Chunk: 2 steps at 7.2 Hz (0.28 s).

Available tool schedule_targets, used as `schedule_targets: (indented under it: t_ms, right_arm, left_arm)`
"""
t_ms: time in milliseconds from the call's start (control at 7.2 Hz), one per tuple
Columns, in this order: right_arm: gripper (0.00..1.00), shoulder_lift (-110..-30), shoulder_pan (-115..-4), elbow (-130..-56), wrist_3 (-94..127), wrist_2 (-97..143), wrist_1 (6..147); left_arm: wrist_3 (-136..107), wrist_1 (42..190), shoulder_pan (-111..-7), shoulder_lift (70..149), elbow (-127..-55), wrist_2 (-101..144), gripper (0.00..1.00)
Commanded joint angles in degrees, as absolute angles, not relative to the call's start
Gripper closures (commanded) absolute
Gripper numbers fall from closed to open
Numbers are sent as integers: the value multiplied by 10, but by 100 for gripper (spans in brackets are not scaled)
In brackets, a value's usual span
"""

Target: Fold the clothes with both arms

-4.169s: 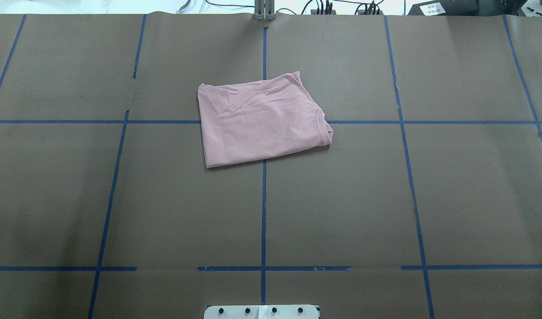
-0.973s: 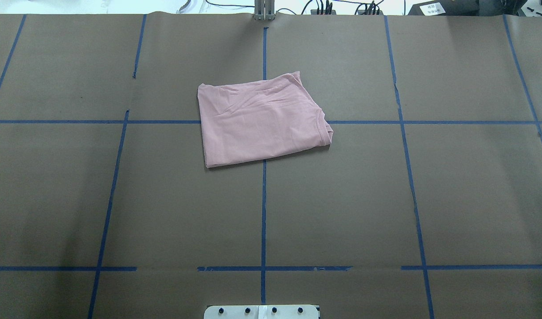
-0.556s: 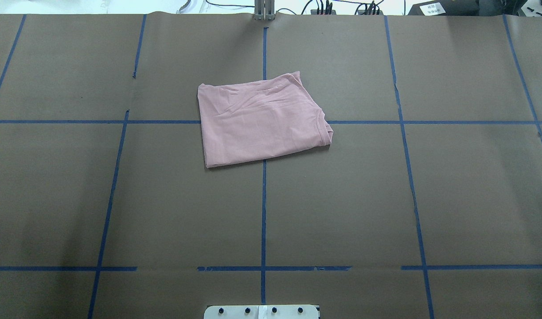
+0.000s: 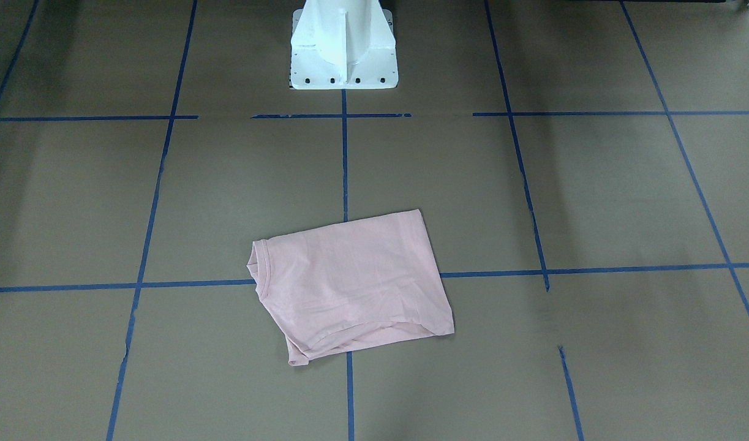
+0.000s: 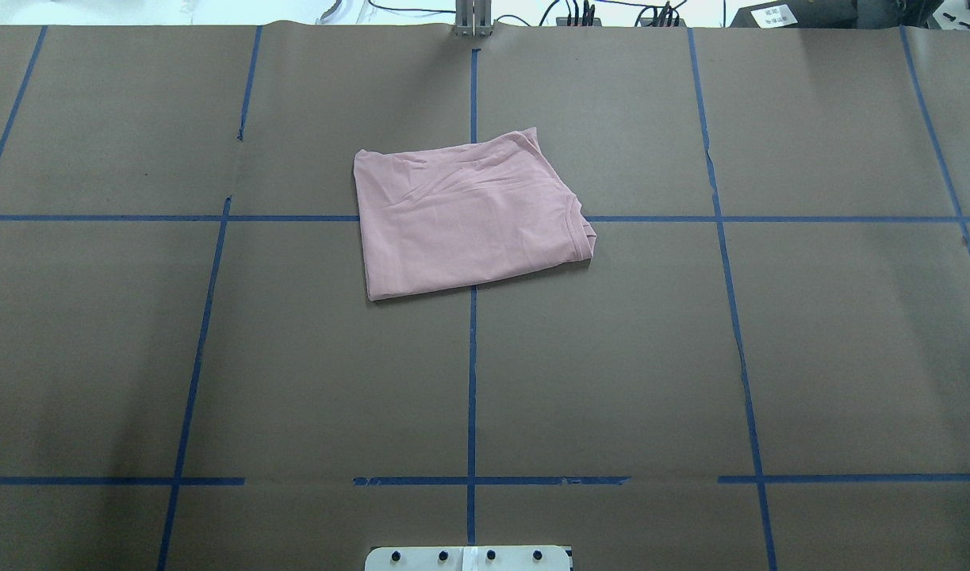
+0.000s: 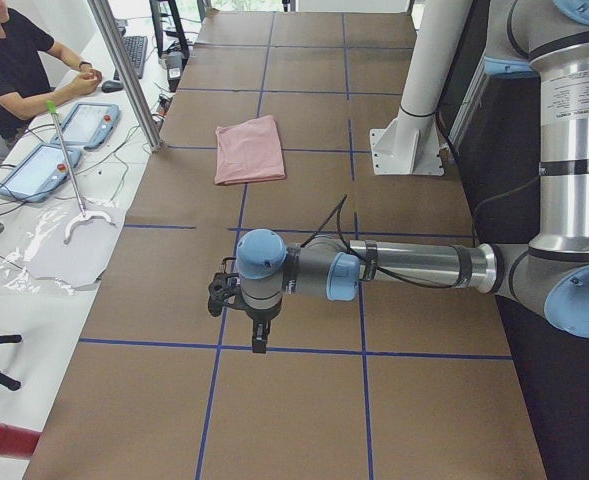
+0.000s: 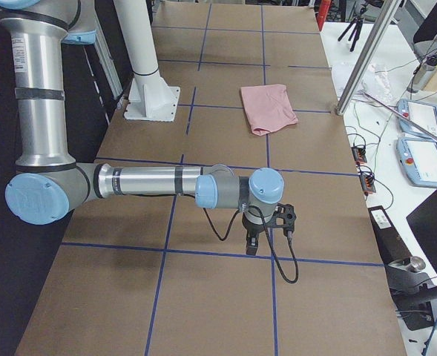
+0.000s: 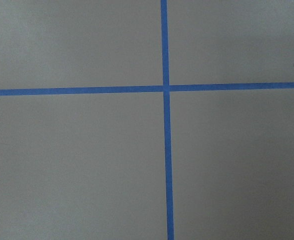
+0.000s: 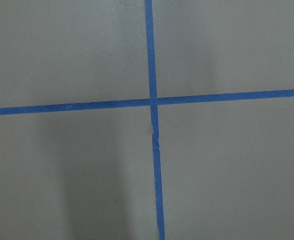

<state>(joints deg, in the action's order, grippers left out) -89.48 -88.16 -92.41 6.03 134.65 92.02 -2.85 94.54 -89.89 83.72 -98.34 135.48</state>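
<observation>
Fabric looks light, limp; I'd pinch T-shirt (image 5: 469, 218) corners. Cannot tell if left gripper (image 6: 260, 340), right gripper (image 7: 251, 246) are parted.

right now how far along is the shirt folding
Done, by the look of it: the shirt lies on the table as a compact folded rectangle, plain side up. In hand: nothing; the left arm and the right arm hang over bare table well away from it, and both wrist views show only tape lines. Left: perhaps tidying the slightly uneven far edge, where under-layers peek out.
</observation>
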Motion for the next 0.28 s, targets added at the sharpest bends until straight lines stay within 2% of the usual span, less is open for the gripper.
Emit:
schedule_targets:
  t_ms: [0,139]
  right_arm:
    - [0,-895,-882,-926,59,1347,920]
    - [0,-894,-882,-926,59,1347,920]
  left_arm:
    - [-28,946,-899,838,-983,1355,0]
    - [-28,946,-899,838,-983,1355,0]
